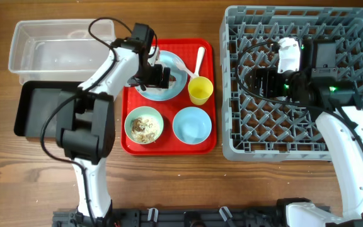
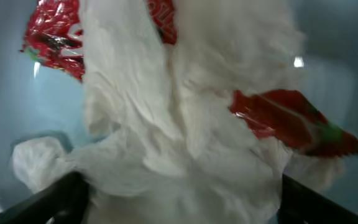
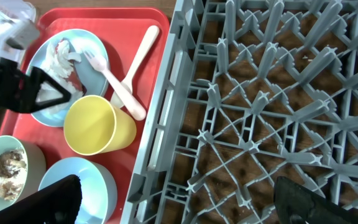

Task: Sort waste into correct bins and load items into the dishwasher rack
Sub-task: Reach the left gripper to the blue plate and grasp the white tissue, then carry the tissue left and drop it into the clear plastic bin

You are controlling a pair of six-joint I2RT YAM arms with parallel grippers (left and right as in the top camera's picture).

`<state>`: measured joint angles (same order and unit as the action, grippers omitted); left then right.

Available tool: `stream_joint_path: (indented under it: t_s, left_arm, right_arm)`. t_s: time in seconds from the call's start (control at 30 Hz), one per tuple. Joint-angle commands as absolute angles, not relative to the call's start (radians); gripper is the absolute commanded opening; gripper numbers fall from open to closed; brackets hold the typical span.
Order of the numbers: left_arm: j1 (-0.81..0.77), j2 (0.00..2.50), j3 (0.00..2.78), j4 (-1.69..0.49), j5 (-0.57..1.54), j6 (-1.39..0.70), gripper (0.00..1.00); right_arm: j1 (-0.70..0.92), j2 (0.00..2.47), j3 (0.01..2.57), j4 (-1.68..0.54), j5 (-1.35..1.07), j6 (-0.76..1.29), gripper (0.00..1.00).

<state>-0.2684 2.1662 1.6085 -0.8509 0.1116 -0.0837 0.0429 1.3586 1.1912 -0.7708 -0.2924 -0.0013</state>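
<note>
Zero items sorted yet | dishwasher rack (image 1: 358,25) and clear tub (image 1: 24,44) empty | left end effector (image 1: 158,75) spread wide around napkin (image 2: 179,124) on plate (image 1: 180,66) | right end effector (image 1: 260,82) wide, empty

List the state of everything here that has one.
left gripper, open around the napkin on the plate
wrapper, crumpled beside napkin
right gripper, open, over the rack
rice bowl, holds scraps
other bowl, empty
yellow cup, upright, empty
clear tub, empty
black tray, bare where visible
</note>
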Motion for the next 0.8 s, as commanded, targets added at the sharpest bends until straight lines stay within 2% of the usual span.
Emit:
stream_joint_path:
  t_s: [0.0, 0.03, 0.07, 0.1, 0.47, 0.63, 0.77]
  left_arm:
    - [-0.275, 2.218, 1.62, -0.842, 0.107, -0.085, 0.55]
    - [-0.275, 2.222, 1.62, -0.841, 0.107, -0.086, 0.39]
    - [-0.275, 2.223, 1.62, -0.841, 0.107, -0.086, 0.13]
    - [-0.275, 2.224, 1.62, -0.841, 0.107, -0.086, 0.04]
    - [-0.266, 2.07, 1.79, -1.012, 0.113, -0.086, 0.04]
    - [-0.201, 1.956, 1.82, -0.994, 0.01, -0.086, 0.04]
    - [-0.108, 1.956, 1.819, -0.965, -0.071, -0.086, 0.04]
  right_arm:
    - [0.04, 1.364, 1.21, -0.772, -0.316, 0.007, 1.0]
    - [0.04, 1.364, 1.21, -0.772, -0.316, 0.007, 1.0]
    - [0.04, 1.364, 1.209, -0.772, -0.316, 0.007, 1.0]
    - [0.04, 1.364, 1.209, -0.772, -0.316, 0.007, 1.0]
    - [0.04, 1.364, 1.209, -0.772, -0.316, 0.007, 1.0]
    - [0.04, 1.364, 1.209, -0.772, -0.316, 0.007, 0.99]
    - [0.04, 1.364, 1.209, -0.772, -0.316, 0.007, 0.99]
